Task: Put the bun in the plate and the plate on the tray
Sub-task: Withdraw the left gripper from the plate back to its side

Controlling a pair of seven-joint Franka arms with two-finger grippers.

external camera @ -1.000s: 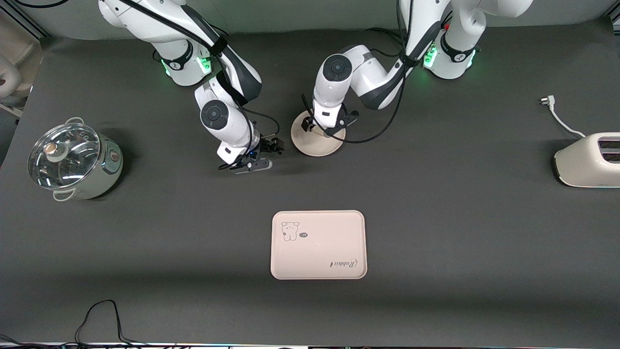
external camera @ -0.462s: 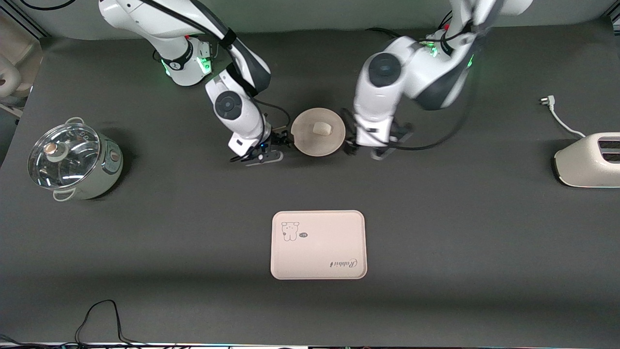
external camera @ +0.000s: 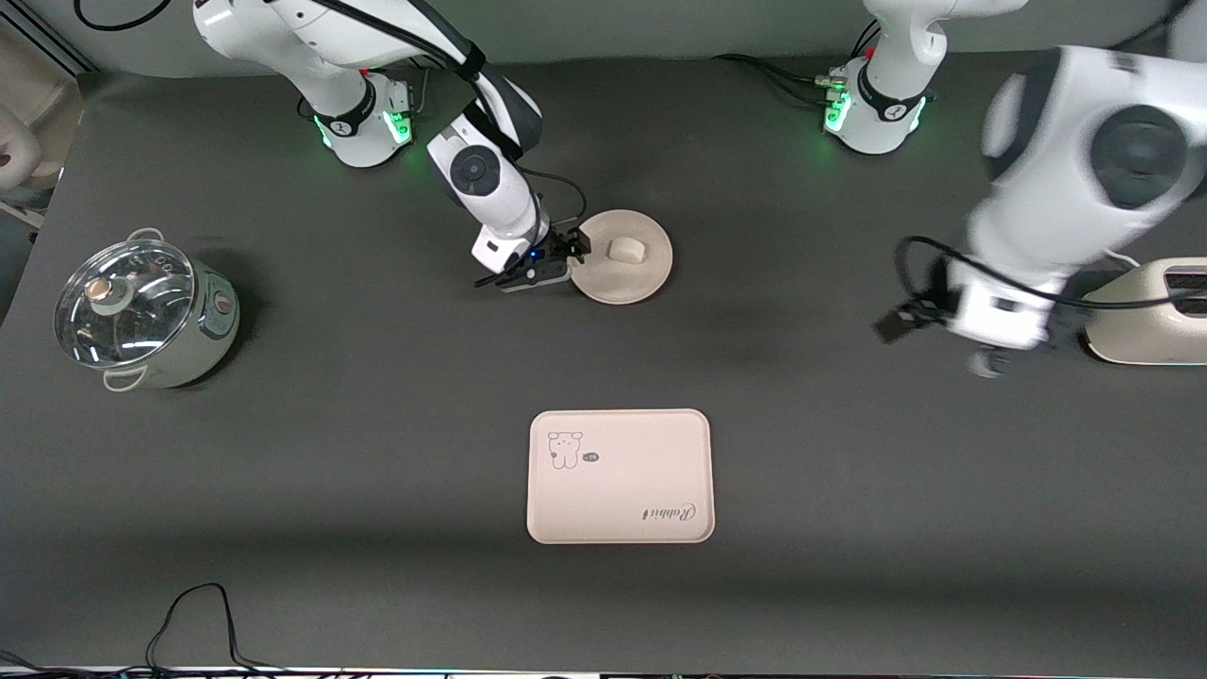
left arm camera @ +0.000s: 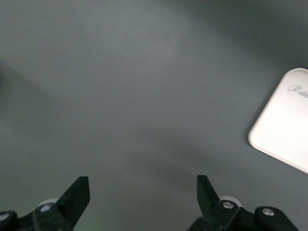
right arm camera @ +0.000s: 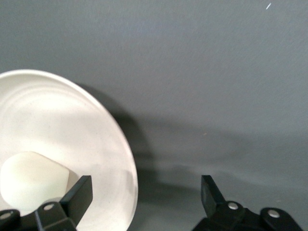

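Front view, dark grey table [external camera: 377, 453], bun [external camera: 624, 249] on plate [external camera: 646, 278], both end effectors wide, left [external camera: 981, 363], right [external camera: 573, 247].

pot [external camera: 141, 313]: pale green electric cooker, glass lid with knob, at the right arm's end of the desk [external camera: 377, 453] | toaster [external camera: 1146, 316]: cream, slots up, at the left arm's end | white plug and cord [external camera: 1084, 222]: lying farther from the front camera than the toaster | black cable [external camera: 193, 622]: looped at the near edge

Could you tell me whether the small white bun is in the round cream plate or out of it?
In: the small white bun lies inside the round cream plate's raised rim.
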